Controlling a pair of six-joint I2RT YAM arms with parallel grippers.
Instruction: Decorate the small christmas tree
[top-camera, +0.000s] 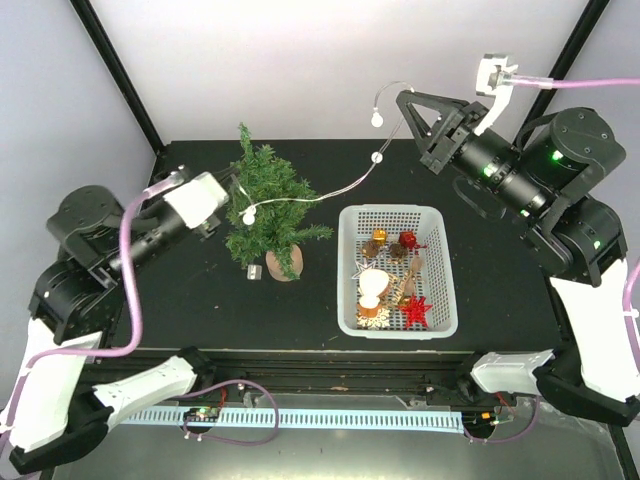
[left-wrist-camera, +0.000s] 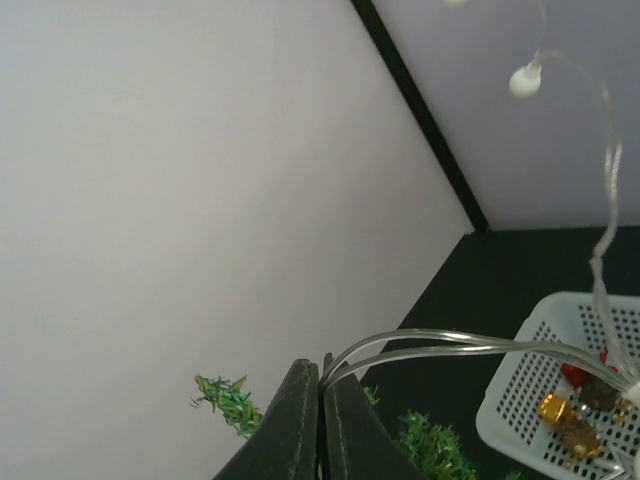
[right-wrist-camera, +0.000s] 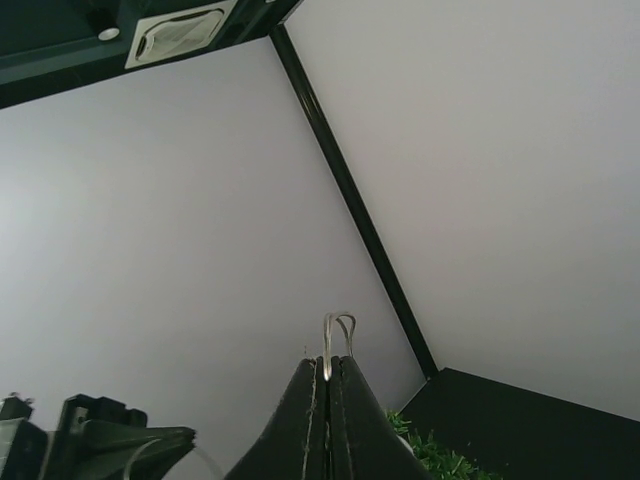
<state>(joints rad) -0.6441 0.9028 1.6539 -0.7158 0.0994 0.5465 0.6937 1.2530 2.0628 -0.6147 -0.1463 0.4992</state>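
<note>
The left fingers, just beside the small christmas tree, and the right fingers pinch the light string.

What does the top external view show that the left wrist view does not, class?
Only top external: the whole small christmas tree, its brown base, the red star and the right pincer holding the light string. Only left wrist: the left pincer clamping that string, close up. Both: white basket, a white bulb, tree branches.
</note>
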